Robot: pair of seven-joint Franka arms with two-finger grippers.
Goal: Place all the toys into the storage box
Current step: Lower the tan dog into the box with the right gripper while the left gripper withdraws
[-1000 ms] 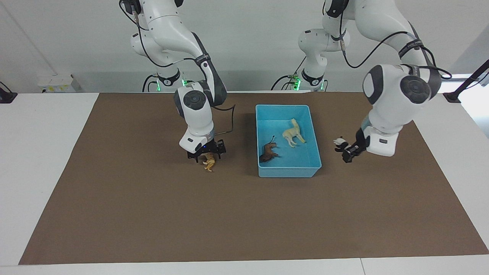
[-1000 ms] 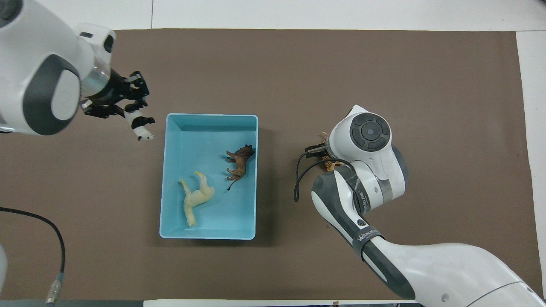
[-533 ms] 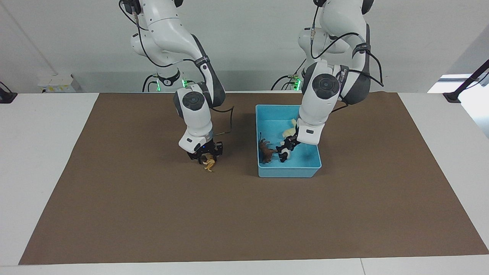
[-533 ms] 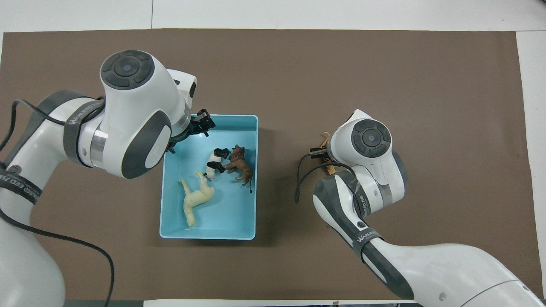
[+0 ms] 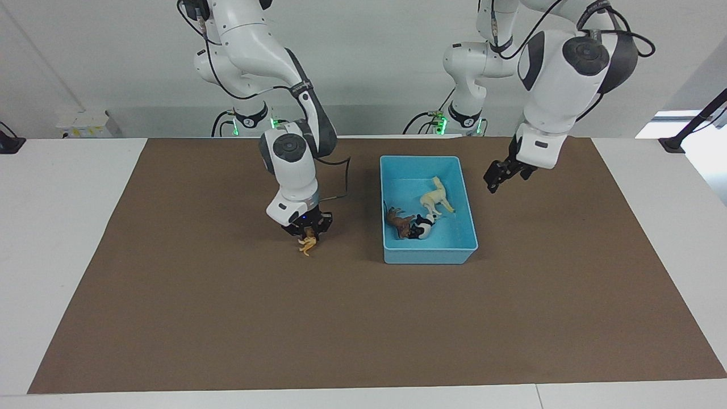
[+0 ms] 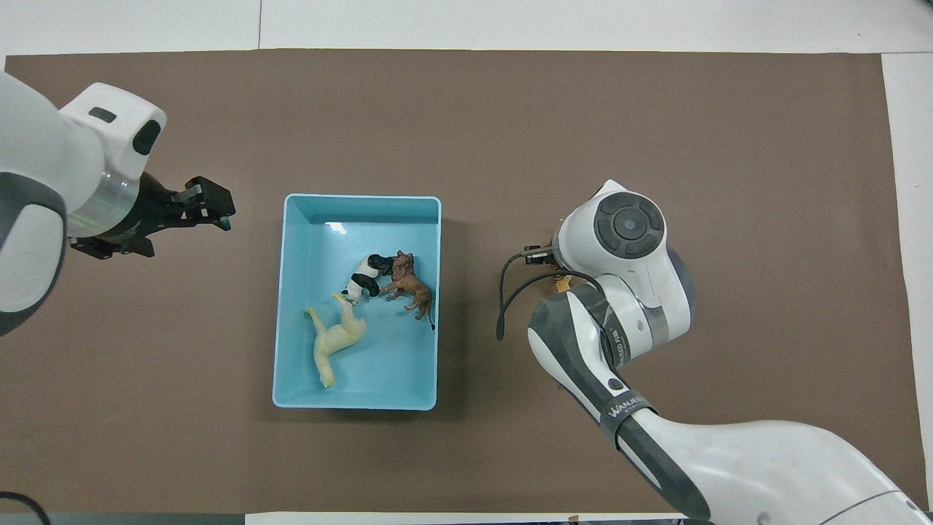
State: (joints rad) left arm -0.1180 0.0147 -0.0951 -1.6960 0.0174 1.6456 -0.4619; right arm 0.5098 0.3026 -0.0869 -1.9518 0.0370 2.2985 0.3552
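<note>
The light blue storage box (image 5: 429,259) (image 6: 356,402) holds three toys: a cream-white horse (image 5: 435,199) (image 6: 337,338), a dark brown animal (image 5: 397,220) (image 6: 412,286) and a black-and-white panda (image 5: 422,228) (image 6: 364,275) leaning against it. The tan-orange toy (image 5: 306,245) hangs low over the mat, with my right gripper (image 5: 307,233) shut on it. In the overhead view my right wrist hides that gripper and only a sliver of the tan-orange toy (image 6: 561,286) shows. My left gripper (image 5: 503,176) (image 6: 209,210) hangs open and empty over the mat, beside the box toward the left arm's end.
A brown mat (image 5: 363,318) covers the white table. A black cable (image 6: 510,295) loops from my right wrist. A black post (image 5: 681,136) stands at the left arm's end of the table, and a small white box (image 5: 85,124) sits at the right arm's end.
My left gripper carried the panda over the box, let it go inside and drew back up and away. My right gripper closed on the tan-orange toy.
</note>
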